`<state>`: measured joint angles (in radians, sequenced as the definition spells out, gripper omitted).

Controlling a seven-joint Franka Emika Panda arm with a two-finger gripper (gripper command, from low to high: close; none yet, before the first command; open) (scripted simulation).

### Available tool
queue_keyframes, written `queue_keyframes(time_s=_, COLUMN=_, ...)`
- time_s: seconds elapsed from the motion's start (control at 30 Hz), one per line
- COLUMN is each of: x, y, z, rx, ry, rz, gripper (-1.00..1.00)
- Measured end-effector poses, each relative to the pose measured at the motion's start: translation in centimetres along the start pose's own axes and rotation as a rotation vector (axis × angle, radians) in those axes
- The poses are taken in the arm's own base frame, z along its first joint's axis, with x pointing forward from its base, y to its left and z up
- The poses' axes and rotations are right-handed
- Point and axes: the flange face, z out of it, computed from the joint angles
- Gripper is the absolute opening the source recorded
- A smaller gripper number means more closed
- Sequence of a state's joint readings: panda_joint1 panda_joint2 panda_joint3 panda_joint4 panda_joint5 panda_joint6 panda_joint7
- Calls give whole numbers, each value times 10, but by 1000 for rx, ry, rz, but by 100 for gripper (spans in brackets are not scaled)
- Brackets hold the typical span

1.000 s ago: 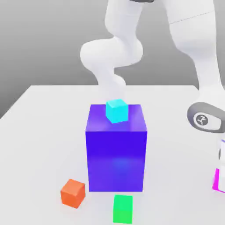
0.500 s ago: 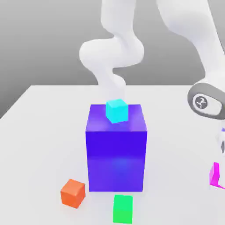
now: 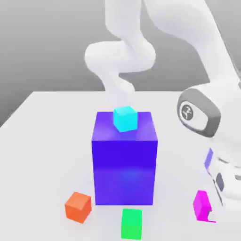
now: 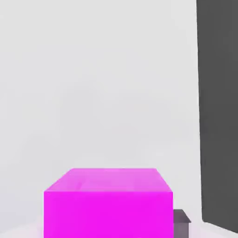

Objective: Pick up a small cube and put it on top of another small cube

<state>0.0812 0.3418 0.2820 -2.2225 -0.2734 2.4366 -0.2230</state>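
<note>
The small magenta cube (image 3: 202, 204) hangs at the exterior view's lower right, held at the tip of my gripper (image 3: 207, 212), which is shut on it. In the hand view the same magenta cube (image 4: 109, 202) sits close up, with a dark fingertip (image 4: 181, 221) beside it. The small green cube (image 3: 131, 223) rests on the table near the front edge, to the exterior view's left of the held cube and just in front of the big blue block (image 3: 124, 160).
A cyan small cube (image 3: 125, 118) stands on top of the blue block. An orange small cube (image 3: 78, 206) lies on the white table (image 3: 47, 141) at the block's front left. My white arm (image 3: 200, 113) towers over the right side.
The hand has swung from the exterior view's right edge towards the left, carrying the magenta cube with it. The other cubes and the block have stayed put.
</note>
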Motion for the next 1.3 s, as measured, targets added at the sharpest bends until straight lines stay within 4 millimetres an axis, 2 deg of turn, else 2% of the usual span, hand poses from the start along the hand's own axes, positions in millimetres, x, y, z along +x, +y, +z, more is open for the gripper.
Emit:
queue_keyframes(time_s=0.33, x=-30, y=67, z=-23, rx=0, ry=9, rz=-237, gripper=-100)
queue_keyframes(time_s=0.6, x=-70, y=88, z=-27, rx=-5, ry=46, rz=-488, gripper=-100)
queue_keyframes(time_s=0.93, x=-123, y=104, z=-23, rx=-17, ry=99, rz=-803, gripper=-100)
queue_keyframes(time_s=1.07, x=-143, y=91, z=-7, rx=-26, ry=124, rz=-935, gripper=-100)
queue_keyframes(time_s=1.27, x=-139, y=87, z=45, rx=-29, ry=128, rz=-958, gripper=-100)
queue_keyframes(time_s=1.3, x=-139, y=86, z=54, rx=-28, ry=128, rz=-957, gripper=100)
